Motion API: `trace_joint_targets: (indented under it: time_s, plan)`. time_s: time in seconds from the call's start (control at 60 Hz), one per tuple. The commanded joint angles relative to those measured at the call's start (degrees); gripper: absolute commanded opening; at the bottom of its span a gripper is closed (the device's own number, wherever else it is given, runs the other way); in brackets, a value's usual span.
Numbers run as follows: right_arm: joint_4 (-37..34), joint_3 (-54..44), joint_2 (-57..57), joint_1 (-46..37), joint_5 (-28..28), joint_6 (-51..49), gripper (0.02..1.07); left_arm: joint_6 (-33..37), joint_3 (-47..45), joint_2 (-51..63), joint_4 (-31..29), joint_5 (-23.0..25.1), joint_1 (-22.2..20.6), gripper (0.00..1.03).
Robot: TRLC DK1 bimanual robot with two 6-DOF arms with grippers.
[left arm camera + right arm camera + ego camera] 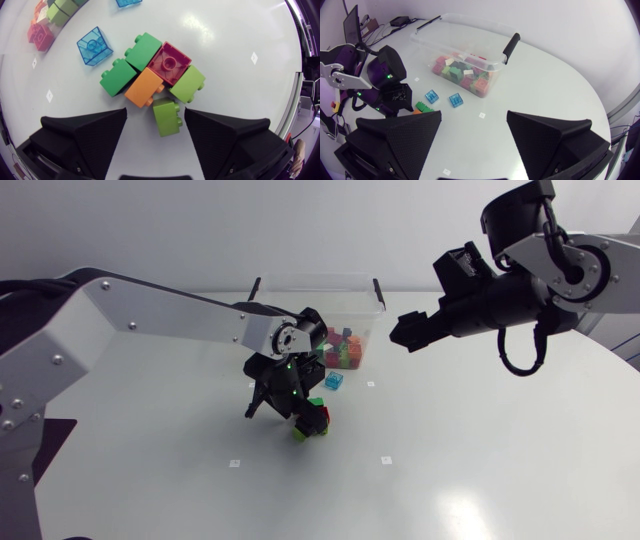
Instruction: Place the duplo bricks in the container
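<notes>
Bricks (155, 82) of studded plastic huddle ahead of the left pincer (155, 115), matte wedges apart; right pincer (474, 117) gapes empty.

The tabletop (240, 30) is plain white, dotted with small white square markers (254, 57). In the cluster I see a deep green brick (118, 76), a second green brick (144, 50), a magenta brick (170, 62), an orange brick (145, 87), a lime brick (187, 84) and an olive-lime brick (166, 116). Nearby are a see-through blue brick (431, 96) and its blue twin (456, 100). The container (475, 23) is clear plastic with black handles (510, 46); its contents (462, 72) mix pink, red, green and orange. My left arm (170, 315) and right arm (590, 260) are silver-grey with black joints, and both sets of jaws are matte black. A green light (290, 366) glows on the left wrist.
</notes>
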Motion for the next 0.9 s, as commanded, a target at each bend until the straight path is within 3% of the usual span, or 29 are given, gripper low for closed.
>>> trace_joint_targets:
  time_s: [0.0, 0.233, 0.583, 0.883]
  plan:
    - [1.3, -3.5, -1.9, 0.2, -0.1, -1.0, 0.97, -1.7, 1.5, 1.8, 0.3, -0.4, -0.6, 0.64]
    - [2.8, -9.9, -5.6, 0.4, -0.1, -1.1, 0.97, -2.0, 1.2, 2.3, 0.3, -0.4, -1.9, 0.32]
    - [6.1, -18.4, -6.9, 6.5, -1.8, -6.2, 0.97, -0.5, -1.5, 0.5, -0.4, -0.4, -1.5, 0.29]
    - [7.6, -17.8, 1.8, 10.5, -5.4, -12.9, 0.97, 3.3, -5.8, -6.3, -1.5, -0.4, 0.8, 0.28]
